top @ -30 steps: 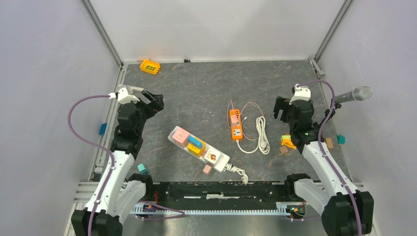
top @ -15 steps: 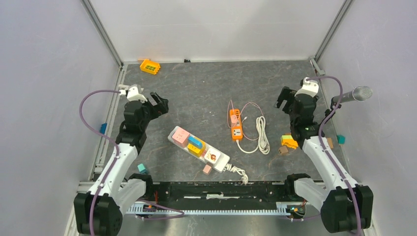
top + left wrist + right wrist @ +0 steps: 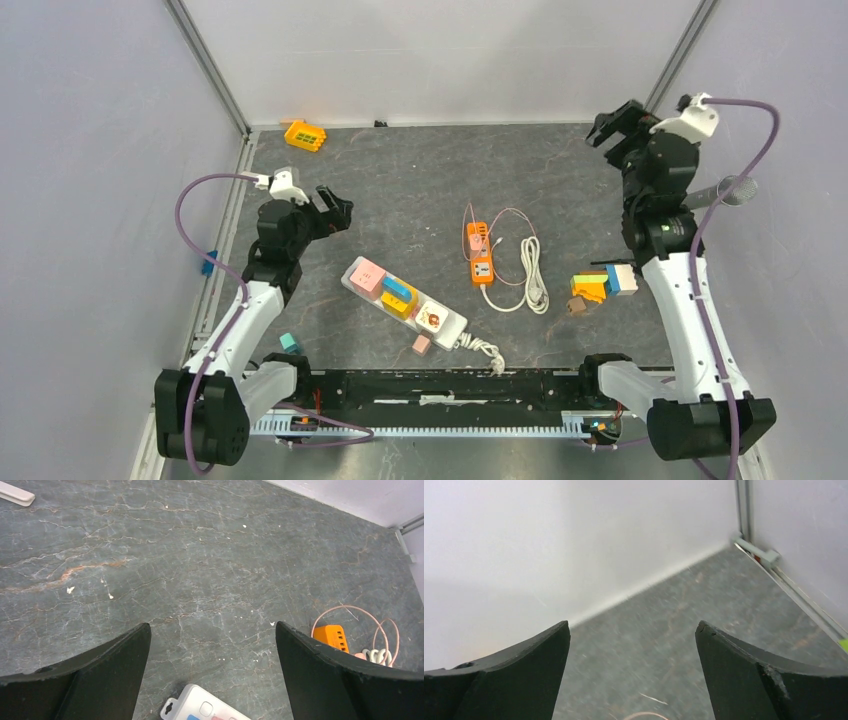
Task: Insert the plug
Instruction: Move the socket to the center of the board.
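Readying for the reach, by the look of it: left fingers (image 3: 335,210) spread wide and empty, hovering over bare bench (image 3: 420,180) just past the far end of the power strip (image 3: 405,300); right fingers (image 3: 613,122) also spread wide and empty, raised near the far right corner, their own view showing only wall and bench. Item 1, plug: judged to be on the white cord (image 3: 533,270), coiled mid-bench just beside the orange socket block (image 3: 481,257), apart from both arms; which end carries the pins is too small to tell. Handling note: the right arm sits nearer, so it likely takes the plug; grasp the moulded body rather than the cord, turn the pins square to the socket face, steady the receiving block with the other fingers, then press straight in without rocking. Holders: a small yellow basket present. Power strip, 1, white, lying diagonally, its sockets filled by 1 pink, 1 blue and 1 yellow adaptor plus 1 white cube with a red mark. Orange socket block, 1, with a thin pink cable (image 3: 500,215) looped behind it; a row of small slots shows on its face in the left wrist view, and whether a full socket stands free cannot be told. Sundries: yellow basket (image 3: 305,134) at the far left corner, coloured blocks (image 3: 597,287) by the right arm, microphone (image 3: 725,190).
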`<state>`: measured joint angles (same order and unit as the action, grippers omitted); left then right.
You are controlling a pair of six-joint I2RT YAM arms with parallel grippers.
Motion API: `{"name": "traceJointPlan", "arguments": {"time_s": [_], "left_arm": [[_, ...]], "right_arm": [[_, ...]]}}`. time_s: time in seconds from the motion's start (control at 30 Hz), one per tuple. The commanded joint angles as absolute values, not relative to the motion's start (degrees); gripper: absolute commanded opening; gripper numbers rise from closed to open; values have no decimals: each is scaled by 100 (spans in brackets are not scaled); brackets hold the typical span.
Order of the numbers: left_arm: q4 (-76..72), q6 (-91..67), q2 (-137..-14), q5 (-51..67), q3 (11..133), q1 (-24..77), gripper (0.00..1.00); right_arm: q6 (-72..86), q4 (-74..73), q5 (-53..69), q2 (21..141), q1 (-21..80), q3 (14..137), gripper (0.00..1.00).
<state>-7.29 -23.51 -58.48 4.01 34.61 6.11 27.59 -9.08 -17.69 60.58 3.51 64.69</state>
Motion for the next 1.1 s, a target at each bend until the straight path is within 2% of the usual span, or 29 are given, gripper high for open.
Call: {"name": "traceJointPlan", "arguments": {"time_s": [0.0, 0.23, 0.5, 0.87, 1.07], "left_arm": [[-973, -2164, -5788, 614, 3613, 593, 100], [-441, -1969, -5694, 662, 3712, 593, 100], [545, -2359, -5795, 484, 4101, 589, 100], [3622, -3856, -7197, -141, 5994, 580, 100], [4430, -5104, -7760, 353, 6116, 546, 100]], "right_arm": [[3489, -1098, -1689, 6116, 320, 7042, 99], [4095, -964, -1412, 5846, 324, 6369, 98], [4227, -1047, -413, 5986, 316, 5798, 99], [3458, -1206, 151, 6413, 321, 5575, 98], [3124, -1231, 415, 6658, 325, 5370, 98]]}}
